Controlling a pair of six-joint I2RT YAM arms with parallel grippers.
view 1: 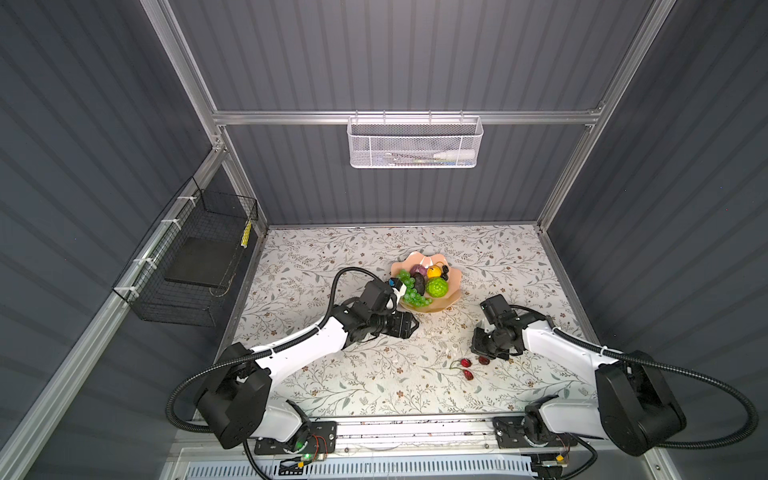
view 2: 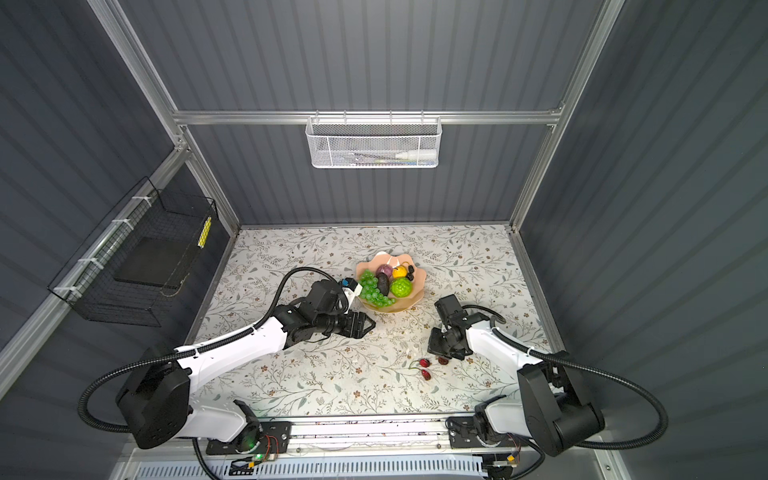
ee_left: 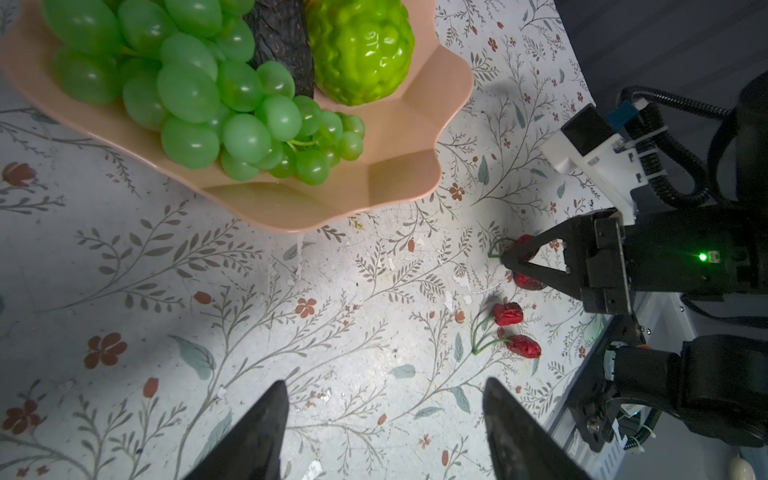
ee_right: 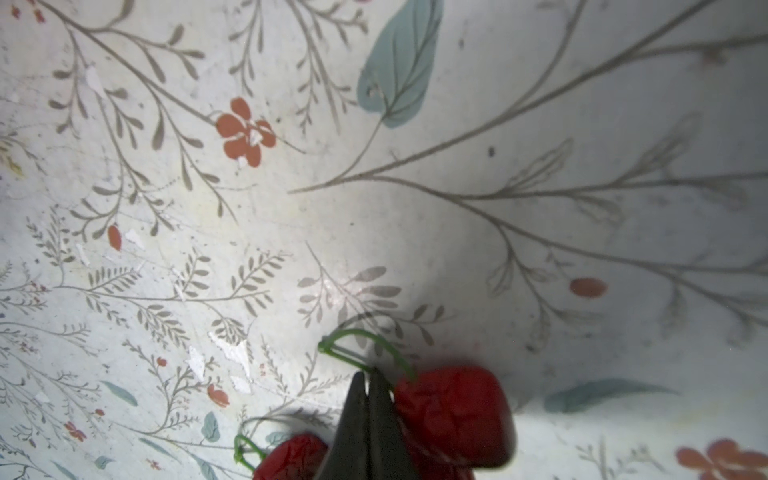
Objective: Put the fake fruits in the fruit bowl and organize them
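Left wrist view: four red cherries (ee_left: pixel 508 313), one fruit bowl (ee_left: pixel 399 174).

Left gripper (ee_left: pixel 386 386), fingers spread: bare table (ee_left: pixel 249 311) lies open straight ahead. The bowl (ee_left: pixel 291 208), heaped with fruit, stands ahead to one side; the right gripper (ee_left: pixel 505 259) and cherries (ee_left: pixel 509 313) block the other. The right gripper's tips pinch a cherry stem, cherries close on both flanks; beyond the tips, open table.
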